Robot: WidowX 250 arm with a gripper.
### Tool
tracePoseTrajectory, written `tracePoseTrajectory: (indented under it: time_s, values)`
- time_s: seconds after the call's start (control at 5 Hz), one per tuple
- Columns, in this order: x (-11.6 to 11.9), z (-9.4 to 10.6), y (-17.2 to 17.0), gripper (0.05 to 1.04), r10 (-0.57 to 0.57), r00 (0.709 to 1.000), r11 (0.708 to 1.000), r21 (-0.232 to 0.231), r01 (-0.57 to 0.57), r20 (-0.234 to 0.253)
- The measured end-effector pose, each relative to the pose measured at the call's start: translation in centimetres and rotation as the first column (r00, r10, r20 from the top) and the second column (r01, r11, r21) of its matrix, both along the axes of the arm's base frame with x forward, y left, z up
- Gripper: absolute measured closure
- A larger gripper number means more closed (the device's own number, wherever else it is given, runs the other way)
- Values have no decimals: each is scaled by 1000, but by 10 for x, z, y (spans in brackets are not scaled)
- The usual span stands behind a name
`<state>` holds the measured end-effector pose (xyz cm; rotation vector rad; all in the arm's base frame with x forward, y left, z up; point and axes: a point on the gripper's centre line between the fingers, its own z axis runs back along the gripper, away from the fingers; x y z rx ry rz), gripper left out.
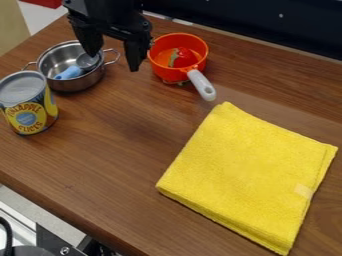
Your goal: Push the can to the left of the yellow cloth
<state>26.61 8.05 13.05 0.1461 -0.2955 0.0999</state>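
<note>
The black gripper (115,61) hangs over the back of the table, between the metal pot and the orange pan, with its two fingers spread apart and nothing between them. The can (28,104), yellow and blue with a grey top, stands upright at the left side, just in front of the metal pot and to the gripper's lower left. A folded yellow cloth (246,174) lies flat at the right, well apart from the can.
Close behind the can is a metal pot (75,86) holding a blue-handled utensil (69,73). An orange pan (175,75) with a red and green item inside stands at the back centre, its grey handle pointing towards the cloth. The wooden table's (110,167) front edge slants across the lower left.
</note>
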Motion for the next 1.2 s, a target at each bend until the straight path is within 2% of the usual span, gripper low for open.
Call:
tracePoseTrajectory:
  time_s: [0.2,0.4,0.6,0.8,1.0,1.2]
  values:
    - [-3,-7,-1,86,10,1000,1000,-12,-11,-26]
    - [-4,-13,14,86,152,985,986,-50,-156,-79]
    - [-3,-12,52,86,314,943,945,-62,-321,-106]
    - [-7,-9,94,86,444,896,895,-47,-443,7]
    - [-16,-8,132,86,603,795,798,-47,-601,64]
    - [-26,-6,154,86,694,711,719,-56,-693,114]
